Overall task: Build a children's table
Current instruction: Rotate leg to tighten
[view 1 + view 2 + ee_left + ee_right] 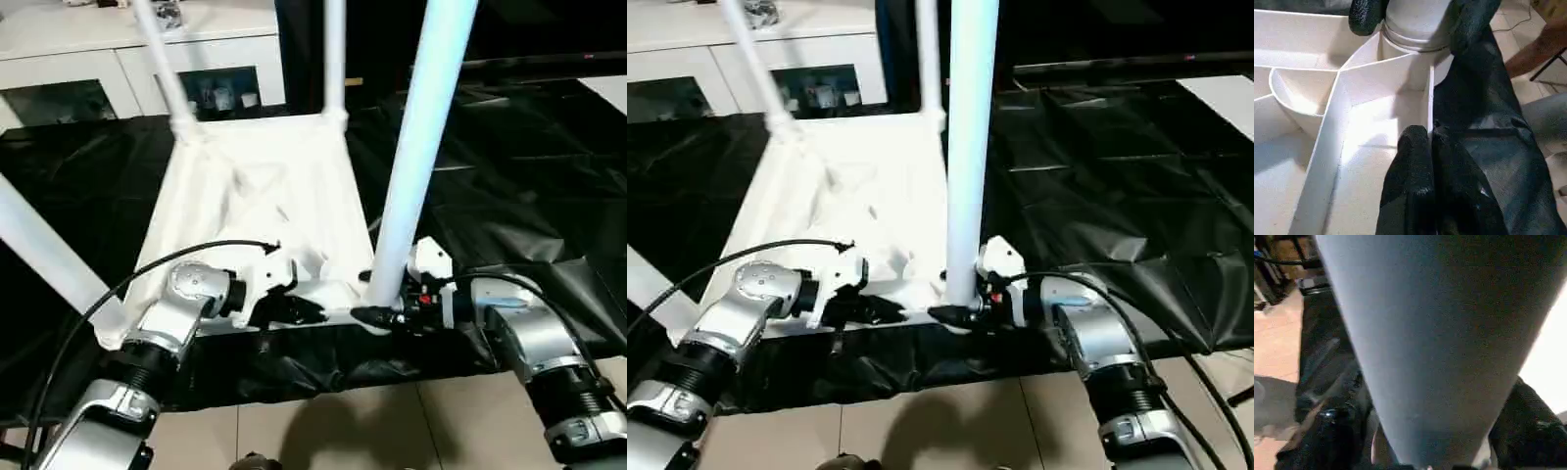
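Observation:
The white tabletop point(255, 196) lies upside down on a black sheet, ribs up. Two legs stand in its far corners: the far left leg point(162, 59) and the far right leg point(334, 59). A third leg point(49, 259) slants out from the near left corner. The near right leg point(421, 147) stands in its corner socket point(1413, 19), and my right gripper point(377, 311) is shut on its flared base. My left gripper point(304, 311) is shut on the tabletop's near rim point(1430, 112), close beside that socket. In the left wrist view the right gripper's fingers point(1366, 14) flank the leg.
The black plastic sheet point(509, 176) covers the work surface and hangs over its near edge. A white cabinet with glass doors point(118, 59) stands behind. Tiled floor point(323, 431) shows below. A person's arm point(1537, 46) shows in the background of the left wrist view.

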Motion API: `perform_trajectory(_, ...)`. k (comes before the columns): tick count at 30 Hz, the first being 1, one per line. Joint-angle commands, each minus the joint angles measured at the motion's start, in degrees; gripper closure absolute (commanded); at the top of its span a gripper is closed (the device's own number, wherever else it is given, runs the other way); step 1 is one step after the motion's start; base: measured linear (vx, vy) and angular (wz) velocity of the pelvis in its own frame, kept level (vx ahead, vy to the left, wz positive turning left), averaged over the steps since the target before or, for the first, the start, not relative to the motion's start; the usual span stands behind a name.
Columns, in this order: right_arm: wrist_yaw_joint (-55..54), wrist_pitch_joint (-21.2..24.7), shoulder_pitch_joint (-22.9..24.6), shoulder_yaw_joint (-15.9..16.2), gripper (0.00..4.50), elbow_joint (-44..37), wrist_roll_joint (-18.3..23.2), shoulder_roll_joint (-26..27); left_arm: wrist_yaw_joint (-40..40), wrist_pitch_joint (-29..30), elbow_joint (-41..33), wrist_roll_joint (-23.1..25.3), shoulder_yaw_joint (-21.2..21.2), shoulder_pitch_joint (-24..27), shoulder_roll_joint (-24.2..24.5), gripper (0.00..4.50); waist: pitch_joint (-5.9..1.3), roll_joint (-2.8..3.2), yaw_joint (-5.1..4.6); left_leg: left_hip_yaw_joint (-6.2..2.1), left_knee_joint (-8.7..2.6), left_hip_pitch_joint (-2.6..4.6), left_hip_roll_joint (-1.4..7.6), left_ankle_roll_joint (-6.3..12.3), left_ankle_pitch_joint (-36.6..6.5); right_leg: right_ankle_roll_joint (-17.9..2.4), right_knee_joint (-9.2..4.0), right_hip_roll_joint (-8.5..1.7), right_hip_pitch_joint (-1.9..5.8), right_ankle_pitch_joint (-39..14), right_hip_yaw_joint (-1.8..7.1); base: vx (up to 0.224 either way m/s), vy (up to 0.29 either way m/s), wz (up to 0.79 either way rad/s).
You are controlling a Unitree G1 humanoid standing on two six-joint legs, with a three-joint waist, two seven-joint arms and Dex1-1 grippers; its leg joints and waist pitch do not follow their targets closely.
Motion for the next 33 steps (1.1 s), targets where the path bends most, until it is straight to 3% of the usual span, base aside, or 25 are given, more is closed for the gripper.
perform_trajectory(1, 4.50, 0.65, 0.72, 5.92, 1.59, -2.44, 0.41, 1.79, 1.60, -0.67, -0.48, -1.39, -0.05, -2.92, -1.07, 4.50, -3.48, -1.38, -0.12, -0.92, -3.61, 1.18, 2.46, 4.88, -10.99, -14.40, -4.07, -3.11, 1.96, -9.14, 2.19, 0.000, 0.000, 0.00)
perform_trajectory(6, 2.54, 0.44, 1.42, 5.54, 1.87, -2.40, -0.16, 2.33, 2.59, -1.02, -0.73, -1.02, -0.05, -2.34, -1.08, 4.50, -3.55, -1.53, 0.15, -0.90, -3.59, 1.22, 2.49, 4.78, -10.27, -14.25, -3.95, -3.08, 1.91, -8.26, 2.22, 0.000, 0.000, 0.00)
perform_trajectory(10, -2.58, 0.38, 2.08, 4.38, 2.07, -1.78, -1.06, 3.91, 5.43, -1.38, -0.36, 0.20, 0.12, -2.17, -1.85, 4.50, -3.32, -1.55, 0.09, -0.98, -3.86, 1.23, 2.48, 3.94, -11.73, -13.46, -4.27, -3.15, 1.82, -10.81, 2.25, 0.000, 0.000, 0.00)
perform_trajectory(14, -19.13, -0.20, 2.53, 0.71, 2.26, 2.49, -3.81, 10.44, 16.27, 0.38, -0.13, 3.78, -0.40, -1.86, -6.38, 4.50, -2.79, -1.29, -0.69, -1.24, -4.60, 1.74, 2.45, 0.44, -17.29, -11.18, -5.30, -3.31, 1.37, -19.67, 2.44, 0.000, 0.000, 0.00)
perform_trajectory(16, -20.71, -0.21, 2.51, 0.40, 2.40, 2.90, -4.02, 11.14, 17.23, 0.80, -0.26, 3.92, -0.42, -1.80, -6.99, 4.50, -2.66, -1.41, -1.10, -1.38, -4.73, 1.86, 2.36, -0.43, -18.91, -10.73, -5.52, -3.32, 1.32, -21.72, 2.42, 0.000, 0.000, 0.00)
perform_trajectory(17, -25.55, 0.08, 2.24, -0.47, 2.43, 4.10, -4.46, 13.47, 20.65, 2.03, -0.53, 4.24, -0.19, -1.75, -9.09, 4.50, -2.76, -0.95, -1.47, -1.56, -4.79, 1.79, 2.30, -0.53, -19.49, -9.97, -5.58, -3.31, 1.38, -22.37, 2.48, 0.000, 0.000, 0.00)
perform_trajectory(18, -25.55, 0.08, 2.24, -0.47, 2.43, 4.10, -4.46, 13.47, 20.65, 2.03, -0.53, 4.24, -0.19, -1.75, -9.09, 4.50, -2.70, -1.05, -1.77, -1.44, -4.82, 1.80, 2.28, -0.62, -19.95, -10.02, -5.72, -3.17, 1.19, -22.25, 2.53, 0.000, 0.000, 0.00)
perform_trajectory(19, -32.91, 0.81, 1.17, -1.12, 2.44, 5.91, -5.36, 17.37, 24.65, 3.31, -0.90, 4.92, -0.42, -1.89, -12.18, 4.50, -2.63, -1.16, -2.01, -1.61, -4.90, 1.72, 2.19, -0.87, -20.67, -9.73, -5.81, -3.16, 1.33, -22.82, 2.43, 0.000, 0.000, 0.00)
perform_trajectory(21, -39.53, 1.42, -0.34, -1.77, 2.47, 7.61, -6.18, 21.06, 27.35, 3.82, -0.83, 5.53, -0.77, -2.29, -14.42, 4.50, -2.49, -0.94, -2.66, -1.71, -4.98, 1.74, 1.92, -1.46, -22.00, -9.26, -6.03, -3.15, 1.12, -24.91, 2.42, 0.000, 0.000, 0.00)
perform_trajectory(24, -41.94, 1.30, -1.65, -1.97, 2.47, 8.14, -6.22, 23.75, 29.45, 4.46, -0.32, 5.18, -0.05, -3.15, -15.96, 4.50, -2.58, -1.07, -3.24, -1.84, -4.87, 1.73, 1.75, -0.84, -22.98, -7.83, -6.43, -3.18, 1.08, -27.22, 2.41, 0.000, 0.000, 0.00)
perform_trajectory(27, -42.84, -0.33, -2.30, -2.23, 1.82, 8.82, -6.91, 23.68, 29.37, 3.43, 0.16, 5.90, -0.04, -3.68, -15.64, 4.50, -2.74, -0.92, -3.19, -1.80, -4.87, 1.59, 1.76, 0.03, -21.96, -7.67, -6.46, -3.15, 1.07, -26.14, 2.50, 0.000, 0.000, 0.00)
perform_trajectory(29, -41.81, -0.58, -2.04, -3.06, 1.80, 8.58, -6.42, 22.76, 28.68, 2.97, 0.06, 5.89, 0.16, -3.69, -14.94, 4.50, -2.85, -0.91, -3.12, -1.71, -4.88, 1.47, 1.79, 0.41, -20.92, -8.26, -6.27, -3.07, 1.22, -23.46, 2.55, 0.000, 0.000, 0.00)
perform_trajectory(33, -36.68, -0.75, -0.38, -3.39, 1.32, 7.00, -5.64, 18.60, 25.64, 1.89, -0.68, 5.45, 0.58, -2.97, -12.29, 4.50, -2.97, -0.94, -3.04, -1.52, -4.78, 1.36, 1.84, 1.17, -19.68, -9.83, -5.91, -2.91, 1.49, -18.95, 2.53, 0.000, 0.000, 0.00)
